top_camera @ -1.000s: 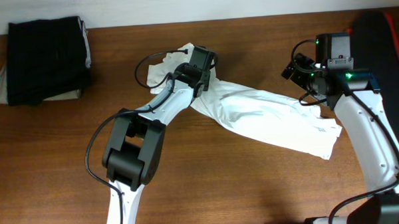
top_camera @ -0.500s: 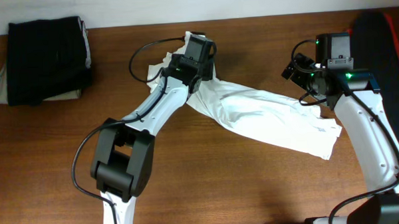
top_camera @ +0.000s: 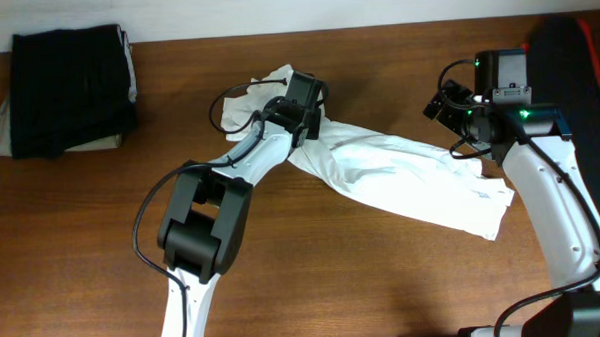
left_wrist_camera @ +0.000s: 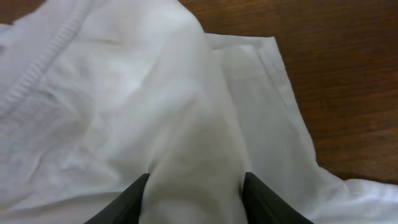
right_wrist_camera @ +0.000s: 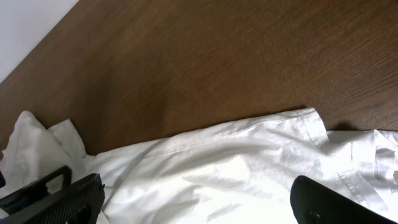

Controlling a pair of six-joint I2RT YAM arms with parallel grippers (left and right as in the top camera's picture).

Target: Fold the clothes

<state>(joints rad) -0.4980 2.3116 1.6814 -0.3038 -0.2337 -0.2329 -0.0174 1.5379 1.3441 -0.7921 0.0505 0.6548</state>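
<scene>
A brown wooden table ran up to a pale wall at the twelve o'clock edge. A stack of dark folded clothes sat far off toward ten o'clock.

The white garment lay on the table as a long wrinkled strip. In the overhead view its long axis ran from about ten o'clock to about four o'clock.

The left gripper sat right on the ten o'clock end. In its wrist view a raised ridge of cloth filled the gap between the two dark fingers and touched both. The jaws looked closed partway on that fold, though how firmly could not be told.

The right gripper stood with its jaws spread wide and nothing between them. It was just past the strip's upper edge, toward two o'clock from the garment's middle. Its own camera showed the cloth spread below the fingers.

The free four o'clock end lay toward five o'clock from the right gripper. It was well apart from the left arm, so the right arm was plainly the nearer one for it. Any fold would probably bring that end back along the long axis toward the held end.
</scene>
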